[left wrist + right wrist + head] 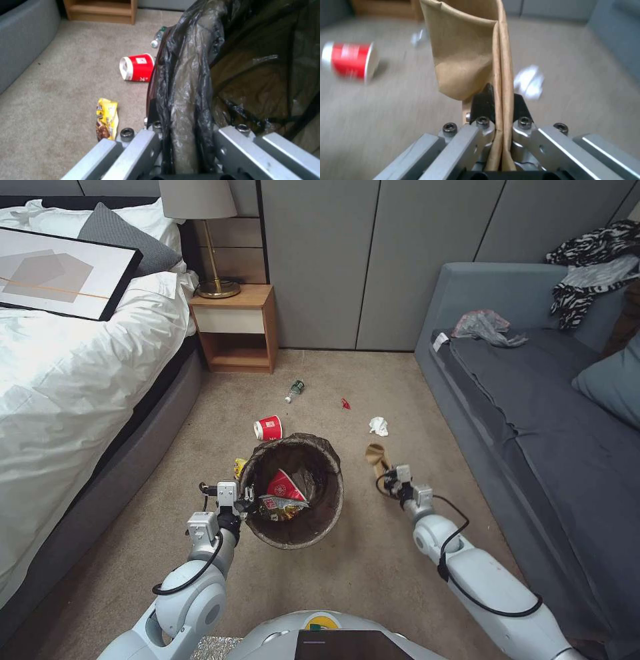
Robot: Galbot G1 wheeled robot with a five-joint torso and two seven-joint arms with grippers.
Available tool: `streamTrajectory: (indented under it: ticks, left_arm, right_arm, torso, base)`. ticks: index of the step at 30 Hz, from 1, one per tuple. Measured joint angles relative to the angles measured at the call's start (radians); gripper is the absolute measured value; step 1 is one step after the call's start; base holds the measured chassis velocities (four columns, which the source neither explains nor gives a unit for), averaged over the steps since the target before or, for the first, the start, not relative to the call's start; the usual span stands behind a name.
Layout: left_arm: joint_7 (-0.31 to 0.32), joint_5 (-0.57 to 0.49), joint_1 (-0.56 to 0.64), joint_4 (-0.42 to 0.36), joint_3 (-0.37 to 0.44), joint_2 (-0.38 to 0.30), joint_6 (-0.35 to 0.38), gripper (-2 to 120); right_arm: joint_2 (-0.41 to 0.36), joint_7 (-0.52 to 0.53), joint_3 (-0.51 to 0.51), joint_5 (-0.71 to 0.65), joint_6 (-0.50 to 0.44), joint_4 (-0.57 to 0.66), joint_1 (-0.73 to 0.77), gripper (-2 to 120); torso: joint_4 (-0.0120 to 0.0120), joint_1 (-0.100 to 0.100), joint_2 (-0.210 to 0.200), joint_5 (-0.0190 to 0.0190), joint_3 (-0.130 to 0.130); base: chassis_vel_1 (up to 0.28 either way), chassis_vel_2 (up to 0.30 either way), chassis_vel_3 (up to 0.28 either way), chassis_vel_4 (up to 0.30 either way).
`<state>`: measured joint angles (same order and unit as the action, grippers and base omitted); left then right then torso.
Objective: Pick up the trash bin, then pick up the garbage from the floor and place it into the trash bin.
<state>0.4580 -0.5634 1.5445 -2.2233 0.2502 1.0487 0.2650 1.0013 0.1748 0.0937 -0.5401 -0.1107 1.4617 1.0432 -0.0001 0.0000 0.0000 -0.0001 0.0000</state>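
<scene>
The trash bin point(331, 507), with its dark liner, hangs just above the carpet; my left gripper point(244, 501) is shut on its left rim point(181, 105). Inside lie a red cup point(285, 485) and a wrapper point(283, 507). To the bin's right, my right gripper point(389, 473) is shut on a crumpled brown paper bag point(376, 456), which stands up between the fingers point(466, 50). Garbage on the floor: a red-and-white cup point(268, 428), a yellow wrapper point(106, 118), a bottle point(294, 390), a red scrap point(345, 404) and a white tissue point(379, 426).
A bed point(67, 380) runs along the left and a grey sofa point(533, 433) along the right. A wooden nightstand point(235, 328) with a lamp stands against the back wall. Open carpet lies between them.
</scene>
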Motion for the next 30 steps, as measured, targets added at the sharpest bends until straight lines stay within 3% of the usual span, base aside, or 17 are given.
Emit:
streamTrajectory:
  ticks: [7, 14, 21, 30]
  left_arm:
    - [-0.002, -0.009, -0.001, 0.006, -0.012, -0.006, 0.013, 2]
    - [-0.004, -0.012, -0.003, 0.013, -0.021, -0.012, 0.020, 2]
    - [-0.003, -0.027, -0.007, 0.019, -0.024, -0.038, 0.023, 2]
    - [0.000, -0.047, -0.018, 0.020, -0.032, -0.042, 0.037, 2]
  right_arm:
    - [-0.013, 0.070, 0.081, 0.021, -0.052, 0.201, -0.001, 0]
    - [-0.034, 0.066, 0.118, -0.009, -0.072, 0.407, 0.006, 0]
    - [-0.108, -0.026, 0.091, -0.073, -0.114, 0.638, 0.056, 0]
    - [-0.155, -0.111, 0.038, -0.095, -0.114, 0.744, 0.099, 0]
  torso:
    - [0.0001, 0.000, 0.000, 0.0002, 0.000]
    - [0.0002, 0.000, 0.000, 0.0000, 0.000]
    - [0.0001, 0.000, 0.000, 0.0000, 0.000]
    - [0.0000, 0.000, 0.000, 0.0001, 0.000]
  base:
    - [0.000, 0.000, 0.000, 0.000]
    - [0.000, 0.000, 0.000, 0.000]
    - [0.000, 0.000, 0.000, 0.000]
    - [0.000, 0.000, 0.000, 0.000]
